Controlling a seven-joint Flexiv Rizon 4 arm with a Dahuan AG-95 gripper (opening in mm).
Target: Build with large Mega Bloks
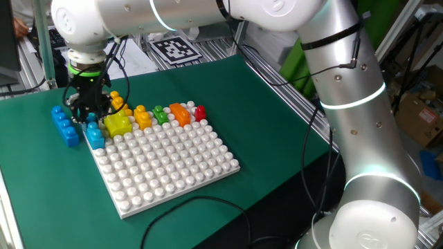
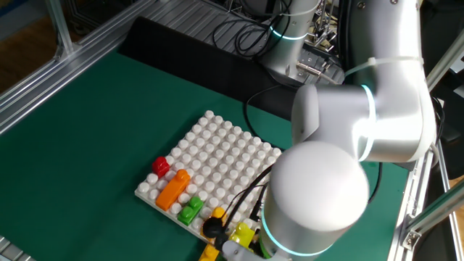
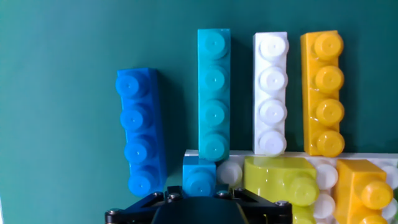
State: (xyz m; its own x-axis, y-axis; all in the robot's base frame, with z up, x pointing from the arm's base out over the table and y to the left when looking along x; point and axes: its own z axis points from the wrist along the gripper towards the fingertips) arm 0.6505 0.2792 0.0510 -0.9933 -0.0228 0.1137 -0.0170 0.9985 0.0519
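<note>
The arm reaches down over the far-left corner of the white studded baseplate (image 1: 173, 162) on the green table (image 1: 263, 117). The gripper (image 1: 88, 114) points straight down at that corner; its fingertips are hidden in every view, so whether it is spread or pinching something cannot be told. In the hand view, four long bricks lie side by side on the mat just beyond the plate edge: a blue brick (image 3: 140, 130), a teal brick (image 3: 214, 93), a white brick (image 3: 271, 93) and an orange-yellow brick (image 3: 322, 93). A small teal brick (image 3: 199, 177) sits at the plate corner, directly below the hand, with a yellow-green brick (image 3: 283, 180) beside it. Along the same plate edge stand a green brick (image 1: 160, 114), an orange brick (image 1: 180, 113) and a red brick (image 1: 200, 113).
</note>
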